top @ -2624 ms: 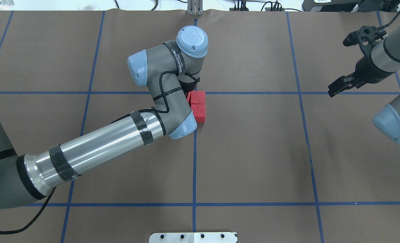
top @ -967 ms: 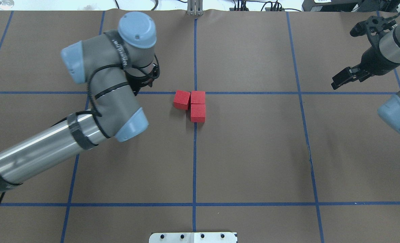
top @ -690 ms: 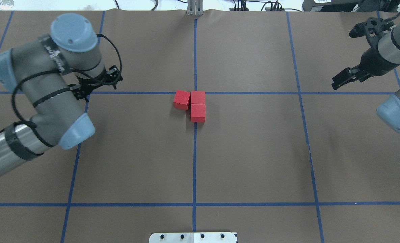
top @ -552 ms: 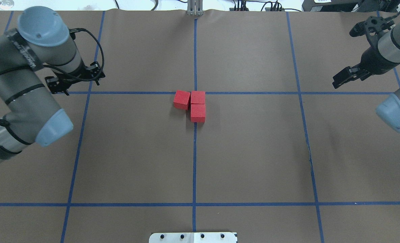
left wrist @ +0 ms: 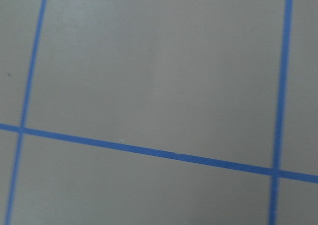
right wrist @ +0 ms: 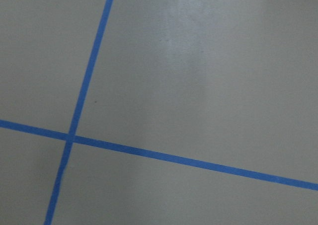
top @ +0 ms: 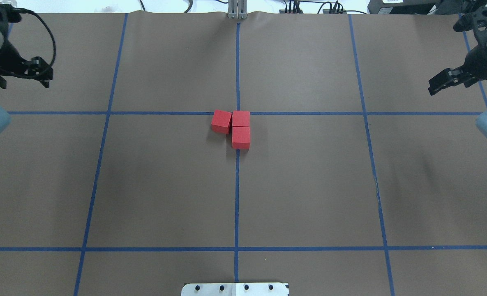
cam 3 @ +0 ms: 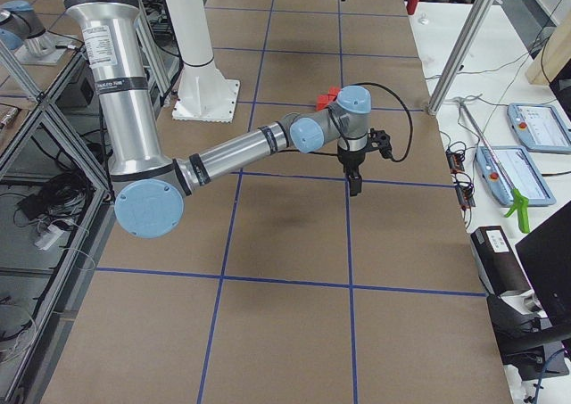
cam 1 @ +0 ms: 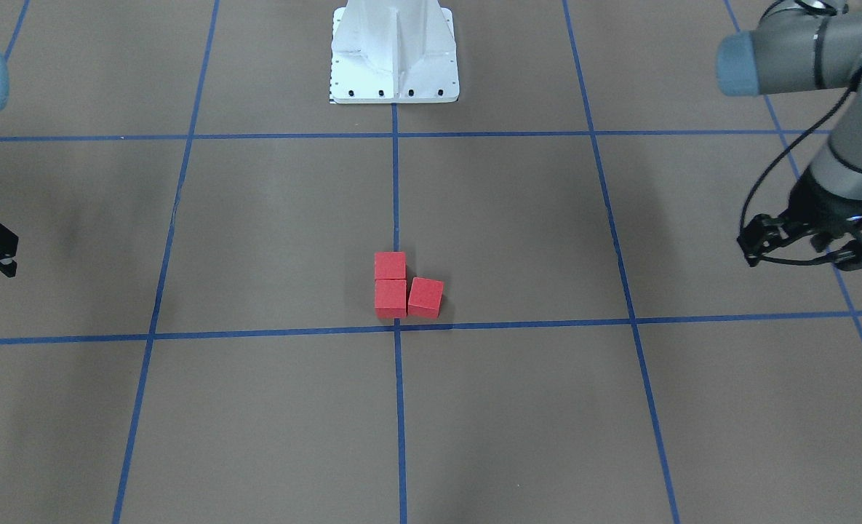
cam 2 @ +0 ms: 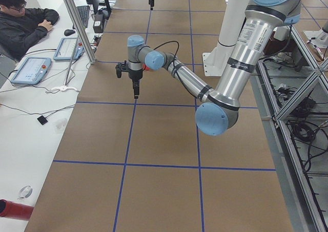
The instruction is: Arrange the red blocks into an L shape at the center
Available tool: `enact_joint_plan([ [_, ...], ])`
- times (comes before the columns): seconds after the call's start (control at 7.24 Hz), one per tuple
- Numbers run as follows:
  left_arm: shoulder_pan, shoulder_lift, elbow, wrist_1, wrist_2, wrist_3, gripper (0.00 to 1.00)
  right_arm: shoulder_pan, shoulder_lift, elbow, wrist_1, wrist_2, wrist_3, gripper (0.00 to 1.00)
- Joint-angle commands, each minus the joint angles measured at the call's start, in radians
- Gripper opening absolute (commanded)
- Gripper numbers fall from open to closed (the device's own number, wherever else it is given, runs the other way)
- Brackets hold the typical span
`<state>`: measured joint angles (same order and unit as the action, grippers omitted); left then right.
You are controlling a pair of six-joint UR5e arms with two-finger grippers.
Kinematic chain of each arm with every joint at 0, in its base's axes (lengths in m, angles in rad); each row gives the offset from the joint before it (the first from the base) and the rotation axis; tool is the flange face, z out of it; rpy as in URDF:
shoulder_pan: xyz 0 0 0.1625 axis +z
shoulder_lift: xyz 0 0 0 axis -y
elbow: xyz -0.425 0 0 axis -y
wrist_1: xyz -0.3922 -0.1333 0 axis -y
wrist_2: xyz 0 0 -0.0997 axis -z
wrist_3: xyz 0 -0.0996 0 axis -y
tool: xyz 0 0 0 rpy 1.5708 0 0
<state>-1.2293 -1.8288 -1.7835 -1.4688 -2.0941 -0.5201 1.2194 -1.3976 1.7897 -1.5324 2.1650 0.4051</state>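
- Overhead exterior: 3 red blocks (top: 241, 119) lie at table centre, at the crossing of the blue tape lines (top: 236, 197), just on its 6 o'clock side.
- 2 blocks touch in a 12–6 column on the long line. The 3rd sits at 9 o'clock of the far one, touching it and turned a bit off square, so they make an L.
- left gripper (cam 2: 136, 93): approx 10 o'clock from the blocks, well apart, pts straight down above the table w/ nothing in it. The jaws stand wide open.
- right gripper (top: 433, 87): approx 2 o'clock from the blocks, well apart, nothing in it. Gap btwn fingers is wide open.
- Both wrist cams: only brown table cover (left wrist: 149, 61) & tape.
- White base plate (top: 235, 289) at the 6 o'clock edge.
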Motion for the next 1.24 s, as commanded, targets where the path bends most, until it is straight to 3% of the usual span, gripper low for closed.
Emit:
enact_joint_plan([
  [0.0, -0.196, 0.048, 0.126, -0.042, -0.125, 0.364, 0.99, 0.087, -0.046, -0.003, 0.001, 0.092, -0.006, 0.99],
  [0.28, -0.307, 0.066, 0.183, -0.094, -0.185, 0.498, 0.99, 0.184, -0.125, 0.007, 0.003, 0.183, -0.118, 0.99],
  [0.69, -0.305, 0.210, 0.252, -0.318, -0.189, 0.496, 0.99, 0.201, -0.233, 0.071, 0.005, 0.177, -0.121, 0.99],
  [1.1, -0.308, 0.290, 0.188, -0.332, -0.243, 0.489, 1.00, 0.221, -0.265, 0.056, 0.001, 0.173, -0.121, 0.99],
])
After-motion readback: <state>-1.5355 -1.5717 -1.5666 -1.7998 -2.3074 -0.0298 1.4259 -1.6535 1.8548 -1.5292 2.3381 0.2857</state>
